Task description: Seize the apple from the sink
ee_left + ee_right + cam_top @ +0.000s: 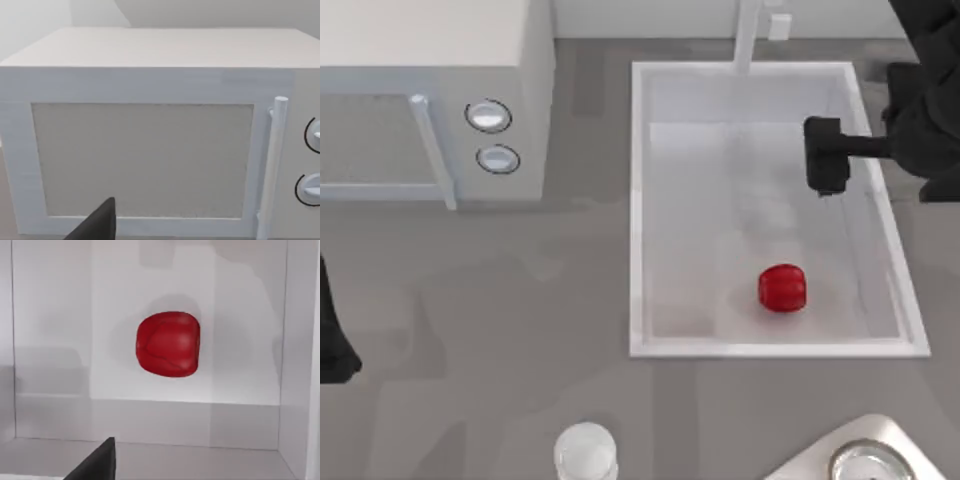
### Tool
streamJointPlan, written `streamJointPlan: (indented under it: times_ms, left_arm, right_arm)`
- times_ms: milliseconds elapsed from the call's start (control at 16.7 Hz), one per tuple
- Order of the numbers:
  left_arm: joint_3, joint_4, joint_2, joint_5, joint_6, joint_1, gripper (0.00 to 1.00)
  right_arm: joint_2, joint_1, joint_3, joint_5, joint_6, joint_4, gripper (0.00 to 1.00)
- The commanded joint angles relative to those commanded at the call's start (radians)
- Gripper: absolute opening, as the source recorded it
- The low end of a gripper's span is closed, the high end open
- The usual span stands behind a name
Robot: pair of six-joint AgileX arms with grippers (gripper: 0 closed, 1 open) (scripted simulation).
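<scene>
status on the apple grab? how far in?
Done: the right gripper is over the sink, on its faucet side. In hand: lining up on the apple, centred in the right wrist view. Left: descend, grip, lift; the apple sits untouched on the basin floor. The left arm is parked at the table's left edge.

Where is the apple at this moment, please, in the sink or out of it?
In: the apple rests on the sink floor, inside its rim.

A grey table (520,300) bears a pale microwave (430,60) at its left.
</scene>
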Motion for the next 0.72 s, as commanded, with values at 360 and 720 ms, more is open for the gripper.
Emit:
streamJointPlan:
  times_ms: [360, 720]
  left_arm:
    - [0.000, 0.000, 0.000, 0.000, 0.000, 0.000, 1.00]
    - [0.000, 0.000, 0.000, 0.000, 0.000, 0.000, 1.00]
  right_arm:
    - [0.392, 0.072, 0.299, 0.001, 0.075, -0.191, 1.00]
    - [0.449, 0.083, 0.344, 0.001, 0.087, -0.221, 1.00]
